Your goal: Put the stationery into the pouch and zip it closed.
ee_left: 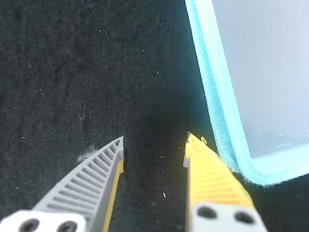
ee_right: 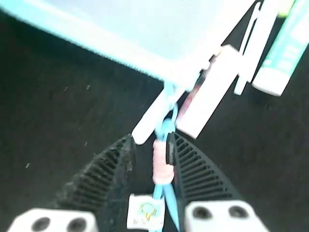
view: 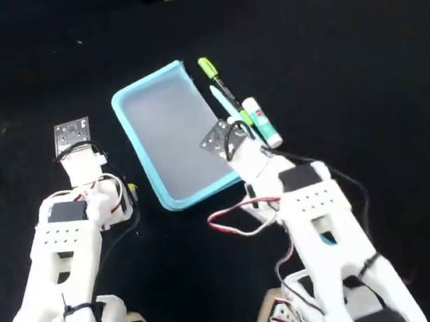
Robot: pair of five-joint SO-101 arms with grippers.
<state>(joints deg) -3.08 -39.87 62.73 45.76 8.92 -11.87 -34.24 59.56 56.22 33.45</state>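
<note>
A light blue pouch (view: 166,132) lies flat in the middle of the black table. Beside its right edge lie a green marker (view: 215,78), a white-blue pen (view: 226,103) and a glue stick (view: 262,123). My right gripper (ee_right: 149,140) hovers at that edge of the pouch (ee_right: 120,29), slightly open. The blue zipper pull (ee_right: 162,162) with its pink bead runs between its fingers, against one of them. A white eraser (ee_right: 207,94), the pen (ee_right: 252,46) and the glue stick (ee_right: 285,50) lie just beyond. My left gripper (ee_left: 154,140) stands open over bare cloth beside the pouch's corner (ee_left: 251,164).
Black cloth covers the whole table (view: 359,57). A white stick-like item (ee_right: 147,123) lies by the pouch's corner near the zipper pull. Both white arms reach in from the near edge, the left one (view: 67,234) and the right one (view: 315,211).
</note>
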